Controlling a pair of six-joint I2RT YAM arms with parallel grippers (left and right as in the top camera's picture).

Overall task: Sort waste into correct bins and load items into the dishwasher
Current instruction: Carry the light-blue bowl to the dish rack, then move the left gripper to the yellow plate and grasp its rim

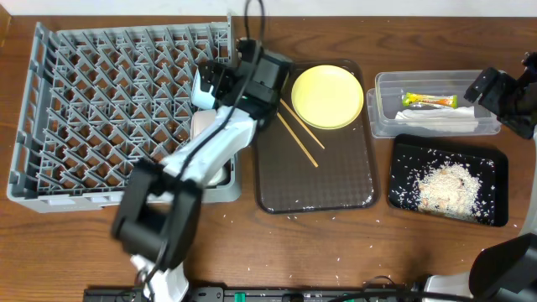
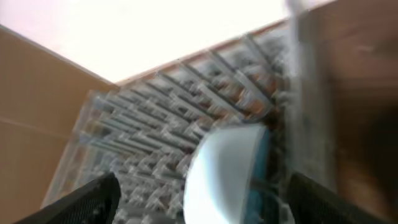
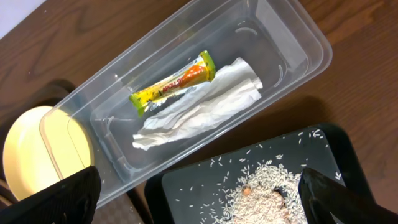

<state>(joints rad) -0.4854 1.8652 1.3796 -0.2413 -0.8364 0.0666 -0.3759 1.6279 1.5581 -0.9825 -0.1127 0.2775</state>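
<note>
The grey dish rack [image 1: 101,109] fills the left. My left gripper [image 1: 208,84] is open at the rack's right edge, its fingers either side of the light blue bowl [image 1: 200,91], which stands on edge among the pegs [image 2: 230,174]. The yellow plate [image 1: 327,95] and the wooden chopsticks [image 1: 300,134] lie on the brown tray [image 1: 327,184]. The foil sachet [image 3: 174,86] and the white paper [image 3: 199,112] lie in the clear tub [image 3: 280,37]. Rice [image 3: 273,193] is heaped in the black tray [image 3: 329,149]. My right gripper [image 3: 199,205] is open and empty above both bins.
A pale dish [image 1: 205,126] sits in the rack's right side, mostly hidden under my left arm. A few rice grains [image 1: 352,216] lie on the table in front of the brown tray. The left wrist view is blurred.
</note>
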